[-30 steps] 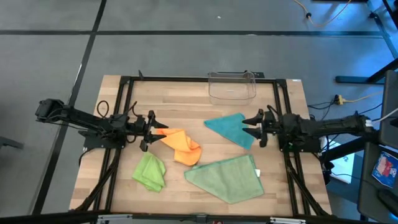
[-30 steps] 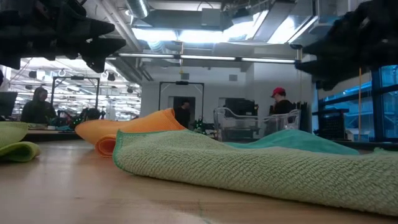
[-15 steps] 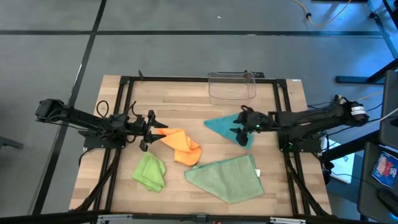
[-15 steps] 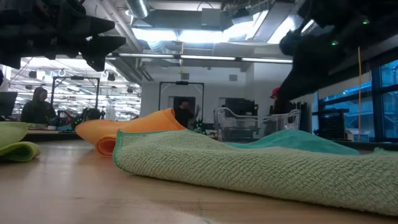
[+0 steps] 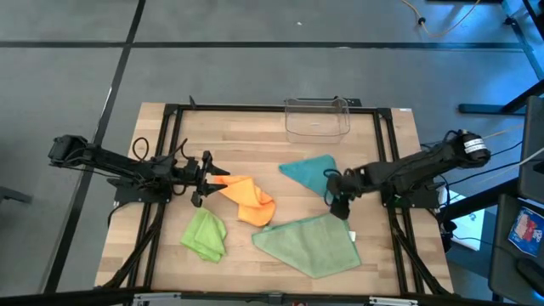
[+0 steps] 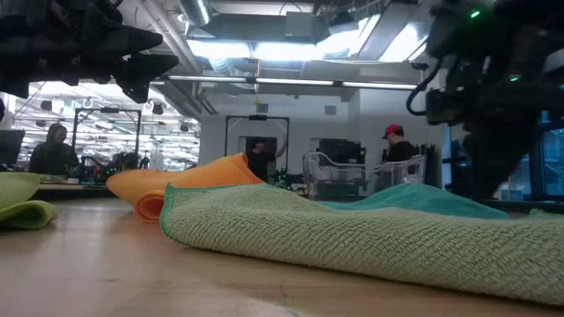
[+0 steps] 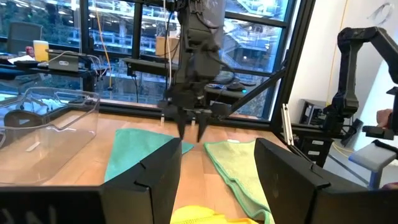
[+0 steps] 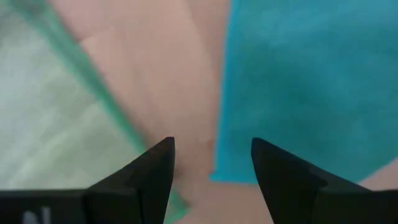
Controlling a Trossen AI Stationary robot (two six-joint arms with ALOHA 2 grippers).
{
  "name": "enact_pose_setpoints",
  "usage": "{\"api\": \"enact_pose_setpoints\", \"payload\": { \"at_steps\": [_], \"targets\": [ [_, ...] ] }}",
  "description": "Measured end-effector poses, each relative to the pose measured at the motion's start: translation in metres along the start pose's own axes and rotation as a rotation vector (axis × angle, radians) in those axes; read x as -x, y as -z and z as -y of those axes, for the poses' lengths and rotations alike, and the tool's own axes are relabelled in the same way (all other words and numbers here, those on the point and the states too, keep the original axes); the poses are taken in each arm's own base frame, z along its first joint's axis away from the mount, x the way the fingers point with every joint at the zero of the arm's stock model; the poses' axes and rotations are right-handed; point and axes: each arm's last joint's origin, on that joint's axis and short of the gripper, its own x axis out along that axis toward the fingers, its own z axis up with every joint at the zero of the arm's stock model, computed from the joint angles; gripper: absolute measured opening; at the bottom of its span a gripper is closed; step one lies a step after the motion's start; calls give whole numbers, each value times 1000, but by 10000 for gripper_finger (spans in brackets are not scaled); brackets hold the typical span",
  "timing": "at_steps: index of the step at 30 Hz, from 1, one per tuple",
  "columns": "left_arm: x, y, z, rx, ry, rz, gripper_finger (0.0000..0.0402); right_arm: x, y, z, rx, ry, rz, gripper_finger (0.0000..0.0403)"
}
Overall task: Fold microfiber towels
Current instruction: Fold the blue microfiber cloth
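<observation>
Four towels lie on the wooden table: orange point(image 5: 246, 197) left of centre, teal point(image 5: 313, 172) right of centre, lime green point(image 5: 205, 234) crumpled at the near left, and larger pale sage point(image 5: 310, 242) at the near right. My left gripper point(image 5: 208, 177) is open and hovers above the orange towel's left corner, high over the table in the low view point(image 6: 132, 62). My right gripper point(image 5: 337, 204) is open and points down, low over the teal towel's near corner point(image 8: 249, 168). The sage towel's edge point(image 8: 93, 81) is beside it. I cannot tell whether its fingertips touch the table.
A clear plastic bin point(image 5: 317, 117) stands at the table's far edge, behind the teal towel. A black frame point(image 5: 170, 119) runs around the tabletop. Bare wood shows between the teal and sage towels point(image 8: 168, 74). People point(image 6: 397, 145) are in the room behind.
My right gripper has gone from the teal towel's right side toward the near edge and down. It has tipped from level to pointing down at the teal towel's near corner. The towels have not moved.
</observation>
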Motion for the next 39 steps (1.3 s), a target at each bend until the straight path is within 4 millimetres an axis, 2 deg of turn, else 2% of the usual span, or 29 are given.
{"api": "enact_pose_setpoints", "payload": {
  "at_steps": [3, 6, 11, 15, 20, 23, 34, 39],
  "targets": [
    [0, 0, 0, 0, 0, 0, 195, 0, 8, -10, 18, 32, 25, 216],
    [0, 0, 0, 0, -5, 1, 195, -3, 14, -11, 20, 140, 40, 216],
    [0, 0, -2, -2, -64, 10, 195, -21, 19, -10, 5, 227, -35, 216],
    [0, -1, -3, -2, -116, 18, 195, -32, 18, -12, 10, 243, -81, 215],
    [0, -1, -4, -2, -138, 22, 195, -33, 18, -11, -57, 241, -78, 208],
    [0, -1, -4, -2, -140, 23, 195, -31, 17, -10, -108, 228, -71, 179],
    [0, -1, -4, -3, -153, 24, 195, -31, 14, -8, -144, 248, -24, 17],
    [0, -1, -4, -3, -153, 24, 195, -24, 6, -14, -137, 241, -15, 11]
  ]
}}
